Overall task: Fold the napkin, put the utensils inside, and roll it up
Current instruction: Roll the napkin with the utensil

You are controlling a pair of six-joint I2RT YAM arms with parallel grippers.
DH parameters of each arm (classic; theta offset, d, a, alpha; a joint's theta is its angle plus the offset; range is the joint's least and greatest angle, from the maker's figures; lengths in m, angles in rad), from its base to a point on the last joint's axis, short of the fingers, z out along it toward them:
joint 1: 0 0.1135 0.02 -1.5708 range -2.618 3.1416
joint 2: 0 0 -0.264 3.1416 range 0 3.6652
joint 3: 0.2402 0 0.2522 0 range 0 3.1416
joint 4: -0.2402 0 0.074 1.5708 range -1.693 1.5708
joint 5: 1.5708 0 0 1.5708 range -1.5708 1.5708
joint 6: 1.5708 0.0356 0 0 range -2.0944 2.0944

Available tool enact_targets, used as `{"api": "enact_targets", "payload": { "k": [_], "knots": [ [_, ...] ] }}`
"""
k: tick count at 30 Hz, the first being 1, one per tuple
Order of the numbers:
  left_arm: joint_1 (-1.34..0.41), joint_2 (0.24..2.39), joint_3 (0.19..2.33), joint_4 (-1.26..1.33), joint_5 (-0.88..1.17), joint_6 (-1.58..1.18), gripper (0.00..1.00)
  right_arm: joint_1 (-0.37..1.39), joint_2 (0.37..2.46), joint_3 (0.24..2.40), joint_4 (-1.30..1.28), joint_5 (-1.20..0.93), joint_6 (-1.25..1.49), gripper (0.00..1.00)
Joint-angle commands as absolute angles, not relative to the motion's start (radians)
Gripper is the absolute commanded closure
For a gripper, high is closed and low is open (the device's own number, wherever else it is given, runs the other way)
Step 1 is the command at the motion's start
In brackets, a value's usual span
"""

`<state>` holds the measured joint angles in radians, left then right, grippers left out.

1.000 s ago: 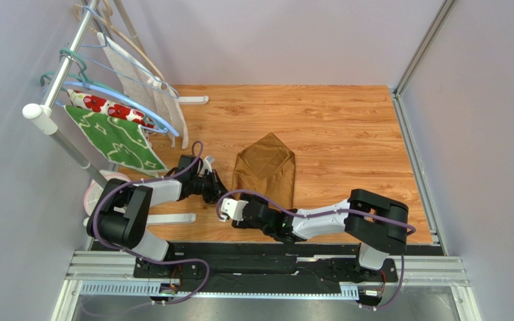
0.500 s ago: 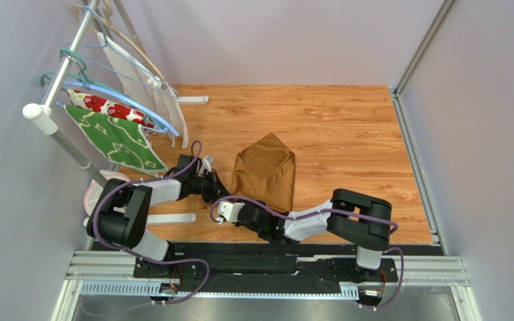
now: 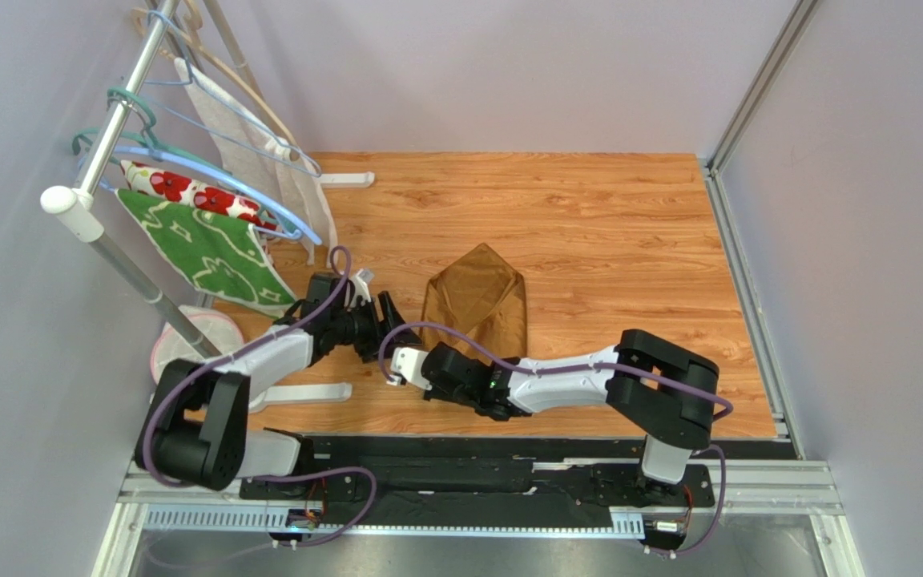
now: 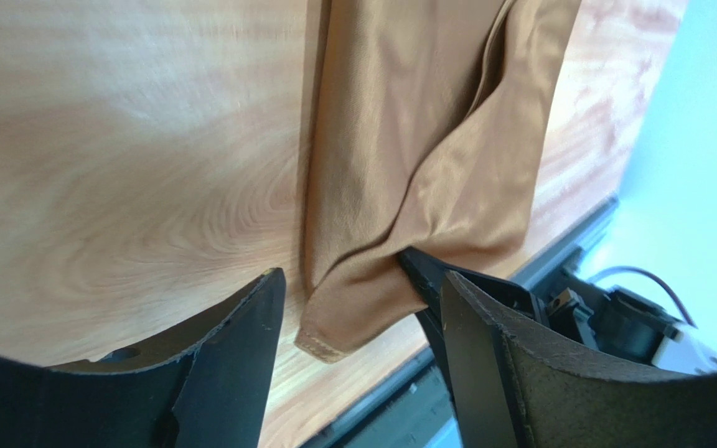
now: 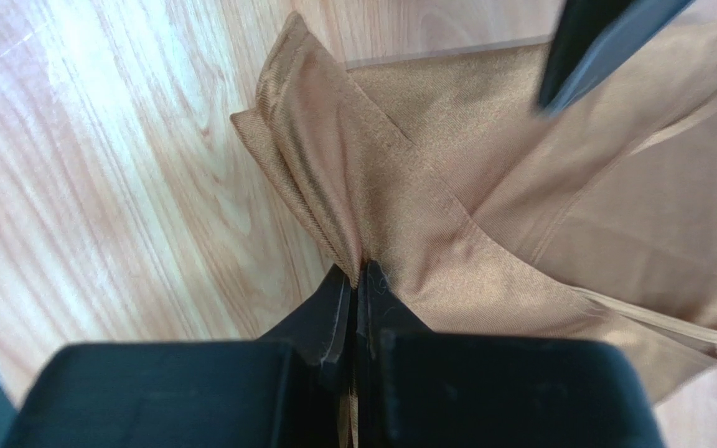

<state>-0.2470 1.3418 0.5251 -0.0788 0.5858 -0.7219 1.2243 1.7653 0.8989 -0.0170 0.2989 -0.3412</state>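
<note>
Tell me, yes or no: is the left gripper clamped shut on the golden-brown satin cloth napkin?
No: in the left wrist view the left gripper's black fingers stand wide apart, not closed on the napkin.

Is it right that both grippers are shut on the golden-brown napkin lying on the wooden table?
No. Only the right gripper is shut on the napkin, pinching a fold near its edge. The left gripper is open, its jaws apart and gripping nothing; the left wrist view shows this.
</note>
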Motion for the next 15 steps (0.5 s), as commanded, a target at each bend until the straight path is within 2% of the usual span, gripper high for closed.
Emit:
{"api": "enact_targets", "payload": {
  "k": [1,8,15],
  "knots": [
    [-0.242,1.227,0.546,-0.138,0.439,-0.654,0.29,1.152,1.710,0.963,-0.238,0.089,-0.239,1.00],
    [-0.258,1.103,0.466,-0.103,0.367,-0.601,0.33,1.010,1.730,1.075,-0.376,-0.183,-0.187,1.00],
    [-0.399,0.979,0.374,0.056,0.273,-0.543,0.35,0.878,1.837,1.175,-0.475,-0.438,-0.146,1.00]
  ]
}}
